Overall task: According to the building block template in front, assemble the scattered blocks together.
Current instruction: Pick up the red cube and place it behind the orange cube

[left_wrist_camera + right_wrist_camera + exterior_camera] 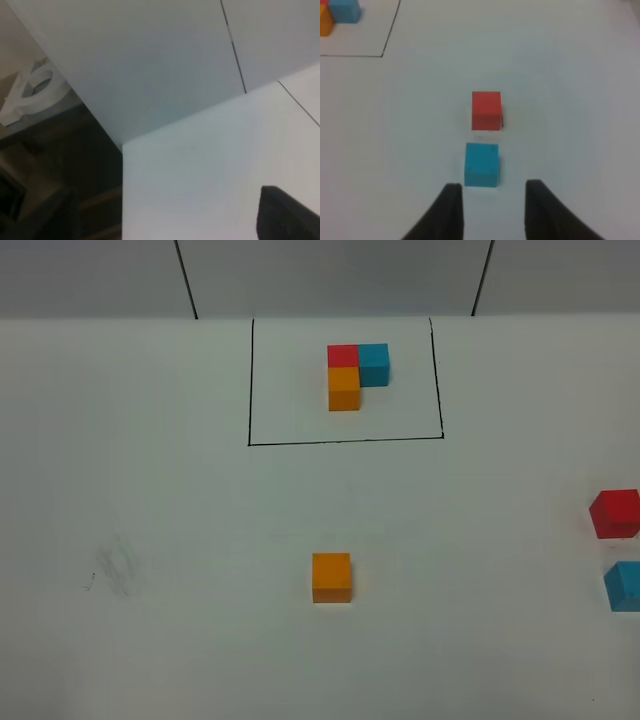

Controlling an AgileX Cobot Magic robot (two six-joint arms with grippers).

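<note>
The building block template (357,375) is an L of red, blue and orange cubes inside a black-line rectangle at the back centre; its corner shows in the right wrist view (340,12). A loose orange cube (331,577) sits mid-table. A loose red cube (615,513) and a loose blue cube (625,586) sit at the right edge, red behind blue. My right gripper (493,190) is open and empty, with the blue cube (481,164) just ahead of its fingertips and the red cube (486,110) beyond. Only one dark finger (287,215) of my left gripper shows.
The white table (150,490) has faint smudge marks (115,570) at the left. A grey back wall with dark seams (185,280) stands behind. In the left wrist view the table's corner (124,145) drops off to a dark floor.
</note>
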